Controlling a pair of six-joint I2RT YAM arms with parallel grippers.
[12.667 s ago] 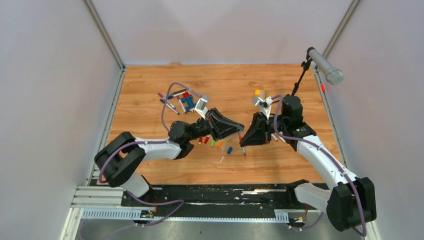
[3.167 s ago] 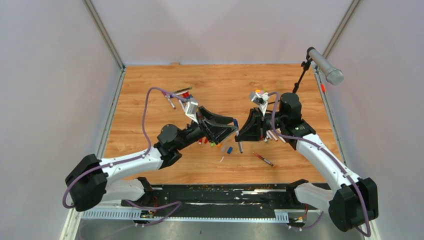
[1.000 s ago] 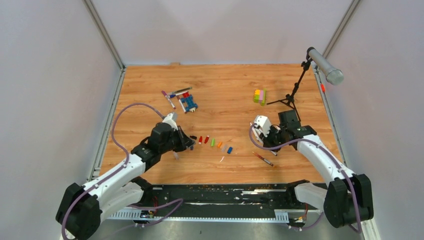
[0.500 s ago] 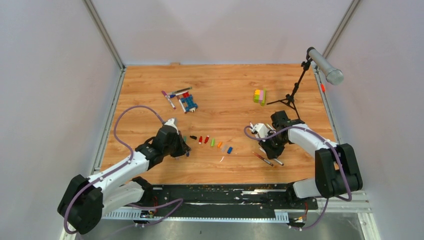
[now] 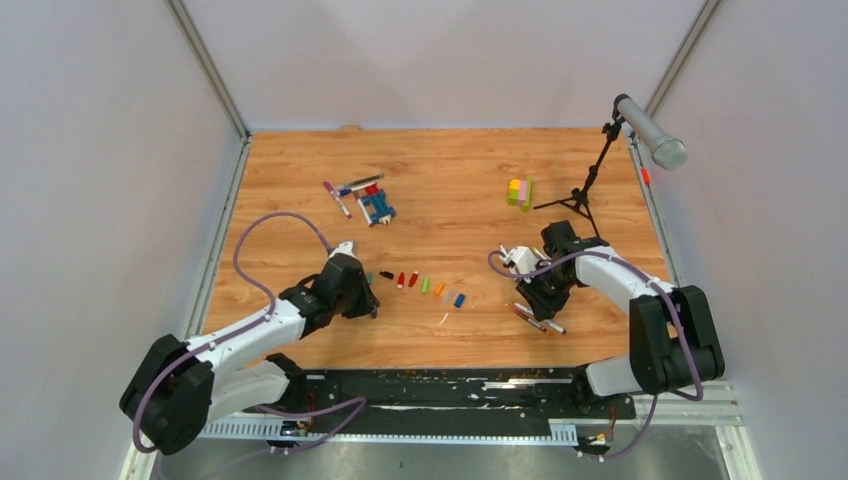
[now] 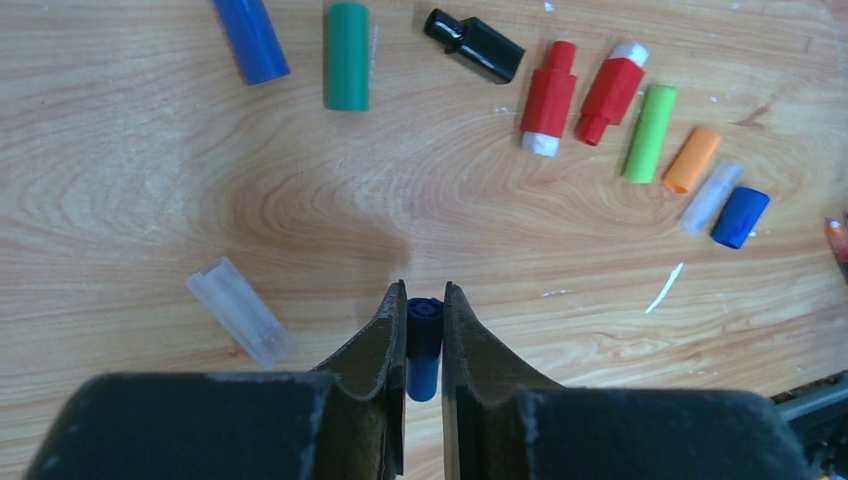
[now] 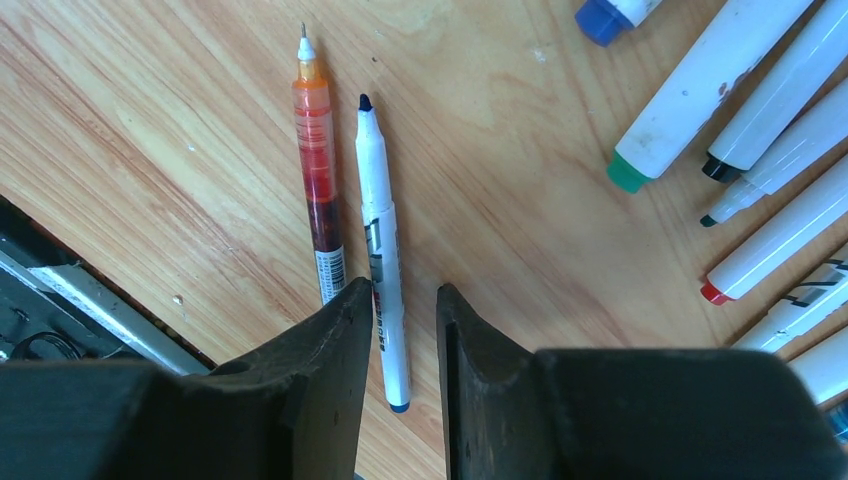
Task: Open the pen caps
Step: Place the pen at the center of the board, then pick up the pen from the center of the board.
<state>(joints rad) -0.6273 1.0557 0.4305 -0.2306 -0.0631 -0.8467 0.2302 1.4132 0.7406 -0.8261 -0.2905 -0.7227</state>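
Note:
A row of loose pen caps lies mid-table: blue, green, black, two red, lime, orange, clear and blue. A clear cap lies apart. My left gripper is low over the wood, its jaws barely parted and only just wider than the blue cap between them. My right gripper is open over the rear end of an uncapped blue-tipped white pen, which lies flat beside an orange pen. Several more uncapped pens lie to its right.
A blue-and-red brick figure with a few pens sits at the back left. A yellow-green-pink block stack and a black microphone stand are at the back right. The black base rail runs along the near edge.
The right arm swung down beside the orange pen, and a white pen now lies next to it. Both grippers' jaws have eased apart. The left arm swung down to the left and toward the near edge.

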